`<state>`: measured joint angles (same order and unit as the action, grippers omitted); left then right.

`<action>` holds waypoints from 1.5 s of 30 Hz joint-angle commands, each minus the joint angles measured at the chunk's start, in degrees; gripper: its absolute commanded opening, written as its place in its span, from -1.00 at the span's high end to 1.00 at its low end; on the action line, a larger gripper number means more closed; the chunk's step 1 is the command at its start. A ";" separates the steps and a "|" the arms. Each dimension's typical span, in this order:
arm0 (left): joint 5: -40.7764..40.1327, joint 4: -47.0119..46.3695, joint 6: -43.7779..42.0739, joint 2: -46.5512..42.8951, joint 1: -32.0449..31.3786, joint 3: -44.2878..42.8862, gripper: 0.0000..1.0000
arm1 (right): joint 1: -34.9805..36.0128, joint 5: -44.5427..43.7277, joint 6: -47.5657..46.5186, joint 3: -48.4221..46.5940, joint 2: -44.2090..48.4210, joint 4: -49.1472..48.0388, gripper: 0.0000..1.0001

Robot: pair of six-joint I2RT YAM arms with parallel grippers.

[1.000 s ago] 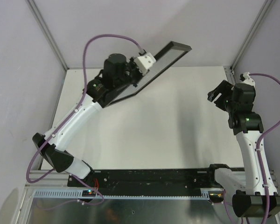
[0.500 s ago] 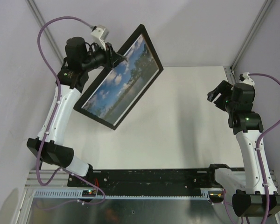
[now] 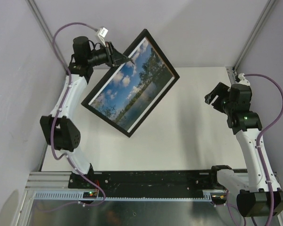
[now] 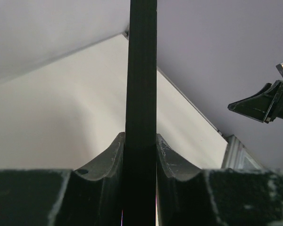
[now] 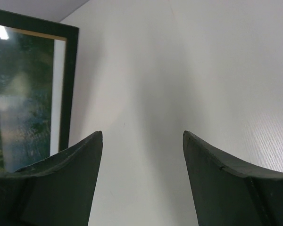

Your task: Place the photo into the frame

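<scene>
The black frame (image 3: 154,106) hangs tilted in the air over the table's back left, its face turned up to the top camera. The photo (image 3: 132,87), blue sky, clouds and trees over water, shows inside it. My left gripper (image 3: 126,60) is shut on the frame's upper left edge. In the left wrist view the frame's dark edge (image 4: 141,70) runs straight up between the left gripper's (image 4: 140,141) fingers. My right gripper (image 3: 213,96) is open and empty at the right, above the table. In the right wrist view the right gripper (image 5: 142,134) faces bare white table, with the frame (image 5: 71,70) and the photo (image 5: 23,94) off at the left.
The white table (image 3: 193,127) is enclosed by pale walls with aluminium posts (image 3: 47,35) at the back corners. A black rail (image 3: 155,179) runs along the near edge between the arm bases. The right gripper (image 4: 264,101) shows at the right of the left wrist view.
The left arm has turned the frame from edge-on to face up, showing the photo, and carried it a little right. The right gripper has shifted slightly left and stays open.
</scene>
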<state>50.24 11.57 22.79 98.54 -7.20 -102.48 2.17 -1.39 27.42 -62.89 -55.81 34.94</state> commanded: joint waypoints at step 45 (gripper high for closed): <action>10.42 -11.22 7.51 36.07 0.28 0.60 -0.51 | 6.45 1.39 0.56 11.89 -6.40 -10.90 -0.47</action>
<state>63.16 3.53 32.38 137.05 -7.16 -101.93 8.21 0.51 28.03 -51.31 -62.13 25.82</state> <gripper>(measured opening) 0.734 0.730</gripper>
